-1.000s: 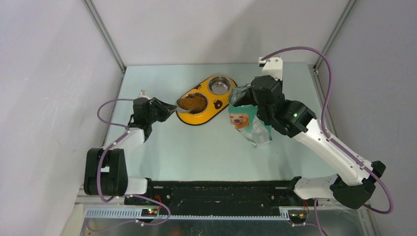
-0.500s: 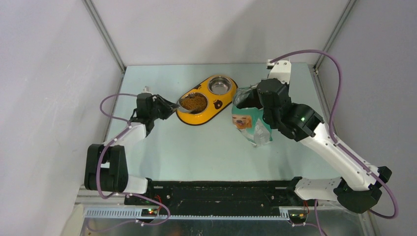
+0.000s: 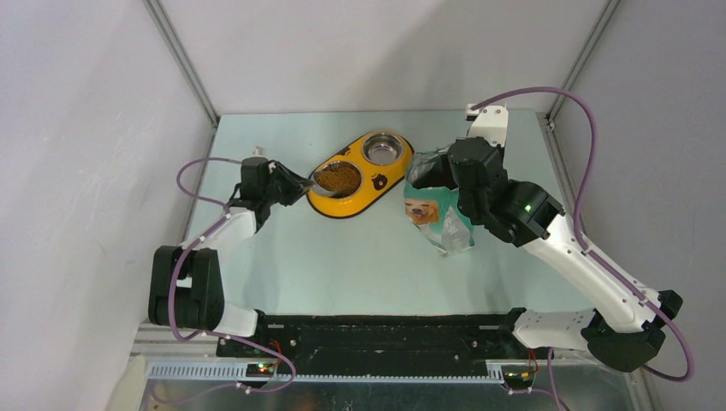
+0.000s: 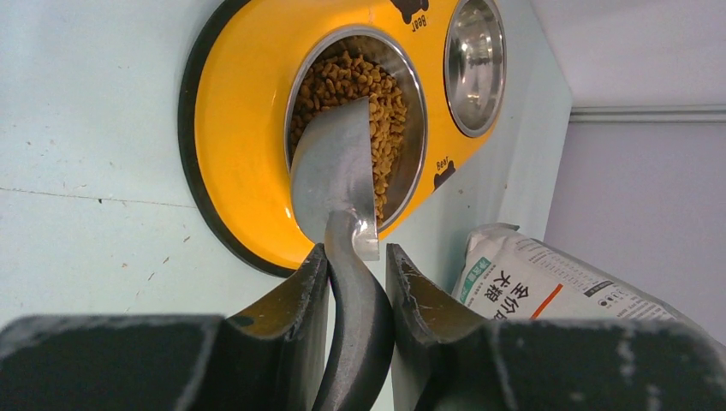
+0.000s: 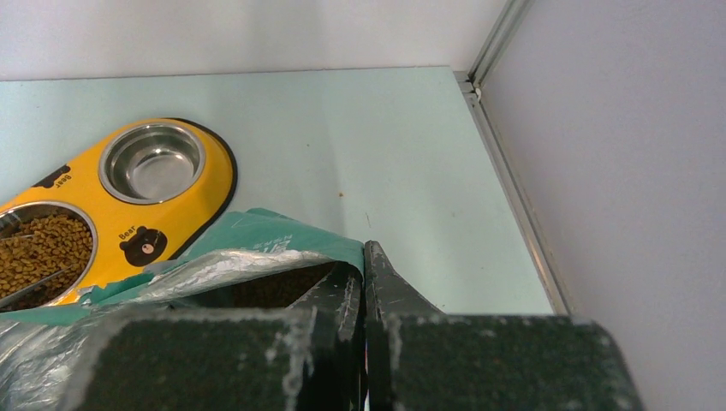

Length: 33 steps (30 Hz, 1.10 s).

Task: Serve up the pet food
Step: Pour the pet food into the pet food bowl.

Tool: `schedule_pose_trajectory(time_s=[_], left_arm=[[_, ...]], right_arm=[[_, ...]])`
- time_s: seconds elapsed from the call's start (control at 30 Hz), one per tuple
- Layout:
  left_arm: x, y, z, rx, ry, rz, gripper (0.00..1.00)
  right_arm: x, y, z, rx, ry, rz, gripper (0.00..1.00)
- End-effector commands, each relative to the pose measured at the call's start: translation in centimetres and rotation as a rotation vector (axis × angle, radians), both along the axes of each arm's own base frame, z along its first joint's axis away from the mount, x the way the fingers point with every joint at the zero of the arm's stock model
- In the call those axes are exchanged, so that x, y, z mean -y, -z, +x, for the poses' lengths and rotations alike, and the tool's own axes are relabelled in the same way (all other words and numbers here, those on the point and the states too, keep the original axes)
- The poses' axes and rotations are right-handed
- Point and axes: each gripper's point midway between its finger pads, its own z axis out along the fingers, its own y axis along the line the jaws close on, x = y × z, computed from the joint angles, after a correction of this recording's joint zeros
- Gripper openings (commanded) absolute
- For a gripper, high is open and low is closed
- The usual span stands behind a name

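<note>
Pet food (image 3: 342, 178), small brown dry pellets, lay in the left bowl of a yellow feeder (image 3: 355, 199) in the upper middle of the top view. In the left wrist view it (image 4: 389, 111) filled most of that bowl up to the steel rim. In the right wrist view it (image 5: 38, 253) showed at the left edge of the frame. A second steel bowl (image 3: 383, 148) sat in the same feeder, just to the upper right of the first one, and it shone.

The left pincer (image 3: 291, 184) held the dark handle of a grey metal scoop (image 3: 317, 181). In the left wrist view the two fingers of this pincer (image 4: 357, 257) stood partly spread, one on each side of the handle, and pinched it. The blade of the scoop (image 4: 334, 167) reached over the yellow rim into the bowl, with its tip on the pellets.

The right pincer (image 3: 419, 175) was to the right of the feeder, at the top of a teal-and-white bag (image 3: 424, 210) printed with a golden dog. In the right wrist view its fingers (image 5: 364, 265) were pressed together on the edge of the open mouth of the bag (image 5: 214, 257). The bag stood on the pale green surface (image 3: 360, 265), just beside the feeder.
</note>
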Motion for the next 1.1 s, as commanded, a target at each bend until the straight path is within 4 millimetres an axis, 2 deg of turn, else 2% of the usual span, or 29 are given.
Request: schedule_pose_trajectory(time_s=[0.0,0.5,0.63,0.87,1.07], left_arm=[[-0.1,-3.5,0.8,0.105,0.012,0.030,0.00],[-1.1,-4.4,0.4,0.110,-0.004,0.053,0.00],[-1.2,-4.1,0.4,0.077,0.000,0.069,0.00],[0.5,-4.5,1.2,0.084,0.073,0.073,0.00],[0.7,-4.0,2.0,0.069,0.076,0.096,0.00]], right_arm=[[3.3,-4.9,-1.4,0.164,0.118,0.138,0.00],[3.4,-5.1,-1.5,0.173,0.114,0.144,0.00],[3.5,-5.2,-1.6,0.177,0.115,0.146,0.00],[3.8,-5.2,-1.8,0.177,0.118,0.148,0.00],[3.9,-5.1,-1.9,0.174,0.122,0.149,0.00]])
